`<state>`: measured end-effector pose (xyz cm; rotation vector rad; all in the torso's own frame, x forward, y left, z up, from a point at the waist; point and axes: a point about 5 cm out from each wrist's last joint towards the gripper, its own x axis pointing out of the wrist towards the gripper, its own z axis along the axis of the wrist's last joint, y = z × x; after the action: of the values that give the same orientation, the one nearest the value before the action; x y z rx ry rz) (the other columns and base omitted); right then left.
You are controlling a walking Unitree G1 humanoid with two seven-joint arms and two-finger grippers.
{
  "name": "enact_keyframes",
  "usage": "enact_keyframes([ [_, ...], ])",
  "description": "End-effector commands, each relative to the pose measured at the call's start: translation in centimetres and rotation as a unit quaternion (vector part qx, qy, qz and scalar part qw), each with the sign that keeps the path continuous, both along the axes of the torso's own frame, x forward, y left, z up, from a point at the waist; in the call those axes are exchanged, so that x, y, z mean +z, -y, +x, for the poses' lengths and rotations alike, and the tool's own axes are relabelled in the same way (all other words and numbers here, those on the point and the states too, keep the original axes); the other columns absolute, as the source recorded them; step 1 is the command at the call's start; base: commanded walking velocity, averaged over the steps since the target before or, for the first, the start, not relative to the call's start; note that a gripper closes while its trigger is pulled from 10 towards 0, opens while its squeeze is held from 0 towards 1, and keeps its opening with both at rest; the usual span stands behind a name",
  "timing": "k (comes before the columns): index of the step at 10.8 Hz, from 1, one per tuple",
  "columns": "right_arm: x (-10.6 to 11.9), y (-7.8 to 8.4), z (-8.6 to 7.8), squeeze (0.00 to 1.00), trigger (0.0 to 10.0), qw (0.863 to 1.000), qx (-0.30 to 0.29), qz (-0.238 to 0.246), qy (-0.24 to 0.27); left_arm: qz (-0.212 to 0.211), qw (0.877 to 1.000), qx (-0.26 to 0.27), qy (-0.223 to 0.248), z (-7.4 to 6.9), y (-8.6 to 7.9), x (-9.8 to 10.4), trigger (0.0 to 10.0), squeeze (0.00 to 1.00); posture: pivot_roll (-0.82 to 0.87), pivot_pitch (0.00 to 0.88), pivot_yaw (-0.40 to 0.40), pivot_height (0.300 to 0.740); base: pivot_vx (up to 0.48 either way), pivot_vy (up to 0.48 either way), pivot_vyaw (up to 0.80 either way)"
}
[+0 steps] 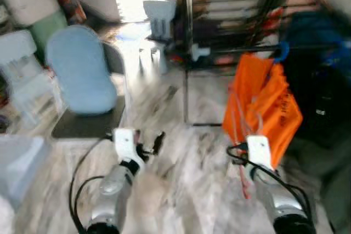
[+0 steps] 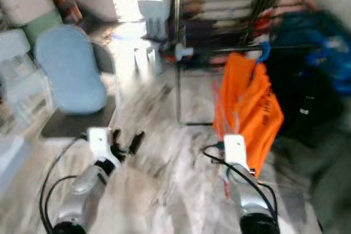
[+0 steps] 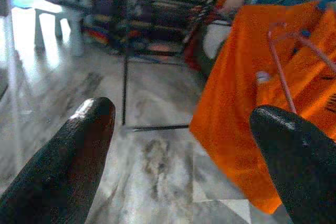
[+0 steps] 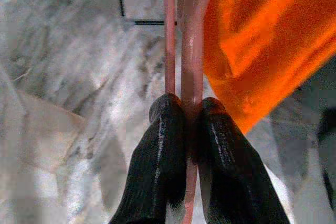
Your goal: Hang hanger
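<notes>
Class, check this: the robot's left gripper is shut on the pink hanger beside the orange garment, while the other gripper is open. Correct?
Not quite. The right gripper is shut on the pink hanger beside the orange garment, as the right wrist view shows. The left gripper is the open one.

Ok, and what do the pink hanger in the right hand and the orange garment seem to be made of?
The pink hanger looks like smooth plastic, possibly coated wire: thin, glossy, evenly coloured rods. The right hand pinches them between its fingers. The orange garment looks like thin synthetic fabric: it hangs in soft folds with a slight sheen. Blur leaves both uncertain.
</notes>
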<state>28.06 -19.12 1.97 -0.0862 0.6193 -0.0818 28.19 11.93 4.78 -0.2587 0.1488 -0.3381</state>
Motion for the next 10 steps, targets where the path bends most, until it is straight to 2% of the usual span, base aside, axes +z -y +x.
enact_keyframes([
  [1,0.5,-1.0,0.6,0.00,10.0,1.000,0.008,0.007,0.011,0.015,1.000,0.008,0.007,0.1,-1.0,0.2,10.0,0.00,-0.21,0.000,0.058,0.740,0.412,0.247,0.00],
  [2,0.4,-0.8,0.5,0.00,10.0,1.000,0.001,0.003,0.004,0.016,1.000,-0.001,0.009,0.0,-0.9,0.2,10.0,0.00,-0.21,0.000,0.059,0.740,0.454,0.000,0.00],
  [3,0.3,-0.7,0.5,0.00,10.0,1.000,0.000,0.005,0.003,0.017,1.000,-0.004,0.010,0.0,-0.7,0.3,10.0,0.00,-0.21,0.000,0.059,0.740,0.454,0.000,-0.77],
  [10,0.7,-0.8,0.7,0.00,10.0,1.000,0.010,-0.007,0.018,0.016,1.000,-0.021,0.010,-0.3,0.3,0.2,10.0,0.00,-0.21,0.000,0.061,0.740,0.462,0.000,0.00],
])
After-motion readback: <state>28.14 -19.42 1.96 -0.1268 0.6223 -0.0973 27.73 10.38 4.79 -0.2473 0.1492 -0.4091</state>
